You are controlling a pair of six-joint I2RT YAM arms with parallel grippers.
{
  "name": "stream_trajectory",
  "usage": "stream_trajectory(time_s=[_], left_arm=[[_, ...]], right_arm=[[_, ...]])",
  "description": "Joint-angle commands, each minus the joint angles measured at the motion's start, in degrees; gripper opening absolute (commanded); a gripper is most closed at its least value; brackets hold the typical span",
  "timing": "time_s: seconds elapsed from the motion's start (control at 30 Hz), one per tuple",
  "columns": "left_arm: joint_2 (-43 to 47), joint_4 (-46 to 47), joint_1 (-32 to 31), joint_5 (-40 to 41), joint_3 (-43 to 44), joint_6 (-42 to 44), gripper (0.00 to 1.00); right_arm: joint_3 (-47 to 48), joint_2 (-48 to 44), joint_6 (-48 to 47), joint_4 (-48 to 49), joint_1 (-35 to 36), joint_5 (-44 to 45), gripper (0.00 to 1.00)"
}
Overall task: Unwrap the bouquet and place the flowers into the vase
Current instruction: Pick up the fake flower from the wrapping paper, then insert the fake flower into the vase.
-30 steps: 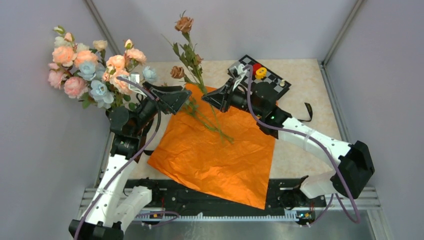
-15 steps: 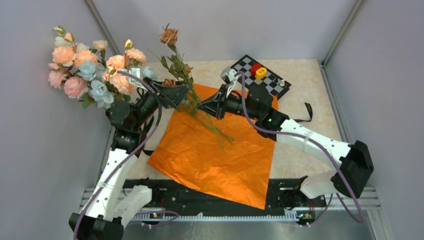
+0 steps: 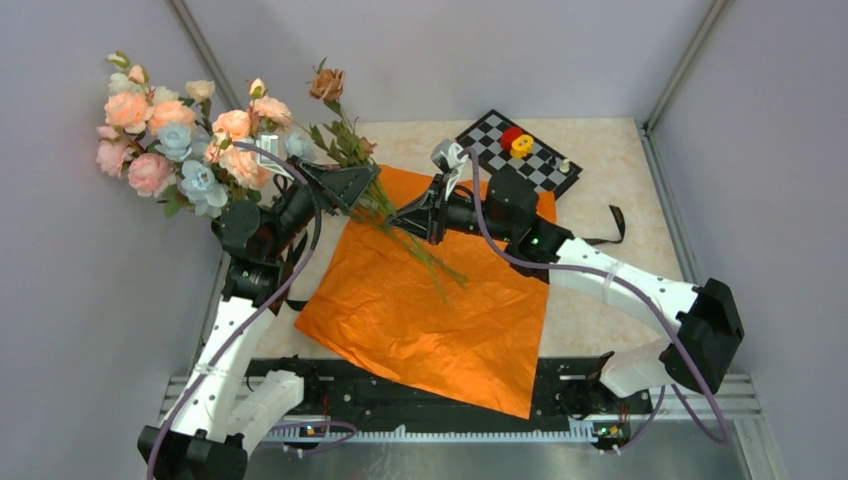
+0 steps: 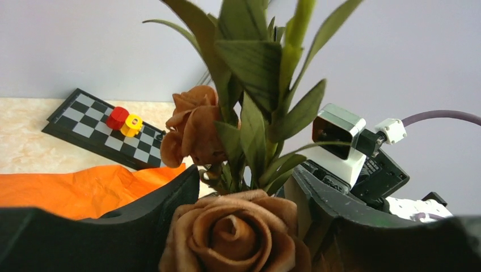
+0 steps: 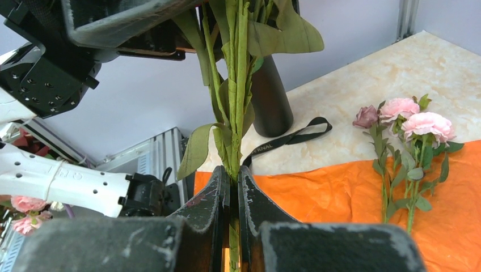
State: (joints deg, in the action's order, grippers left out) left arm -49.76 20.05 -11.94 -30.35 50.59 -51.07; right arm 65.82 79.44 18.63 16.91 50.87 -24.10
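**Two arms meet on one sprig above the paper**

My right arm reaches high and leftward across the spread orange paper [image 3: 430, 300]. My right pincer [image 5: 232, 181] is clamped tight on the green stems of a brown-bloomed sprig [image 3: 340, 140], which leans up and to the left. My left arm rises with a bent elbow. My left pincer [image 4: 244, 187] straddles the sprig higher up, jaws apart, with leaves and a bloom between them. The black vase [image 5: 271, 96] stands on the table beyond the stems, a ribbon [image 5: 289, 139] at its foot. The pastel flowers [image 3: 180, 140] mass at the far left.
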Motion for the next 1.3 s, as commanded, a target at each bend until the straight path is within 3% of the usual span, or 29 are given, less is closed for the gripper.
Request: stream_trajectory(time_s=[0.0,0.57,0.67,1.0,1.13,1.27], left_arm=[[0.46,1.88,-0.18,0.88,1.36,-0.49,0.55],[0.82,-0.88,-0.18,1.91,1.9,1.84,0.08],[0.95,-1.89,-0.18,2.05,2.42,3.01,0.02],[0.01,-9.69,-0.18,0.94,7.6,10.74,0.0],[-1.58,-18.33,-0.1,-1.42,13.74,19.36,0.0],[-3.3,-32.02,0.03,-0.41,20.41,28.91,0.0]], right_arm=[[3.85,0.67,-1.92,0.49,1.32,0.31,0.0],[4.45,0.76,-2.81,-1.12,1.7,2.44,0.01],[4.33,0.5,-2.89,-1.11,1.72,2.85,0.11],[2.51,-1.9,-3.82,-1.94,1.69,6.83,0.52],[1.45,-3.64,-4.07,-3.72,1.72,10.98,0.65],[0.3,-5.89,-5.99,-6.94,1.62,15.27,0.69]])
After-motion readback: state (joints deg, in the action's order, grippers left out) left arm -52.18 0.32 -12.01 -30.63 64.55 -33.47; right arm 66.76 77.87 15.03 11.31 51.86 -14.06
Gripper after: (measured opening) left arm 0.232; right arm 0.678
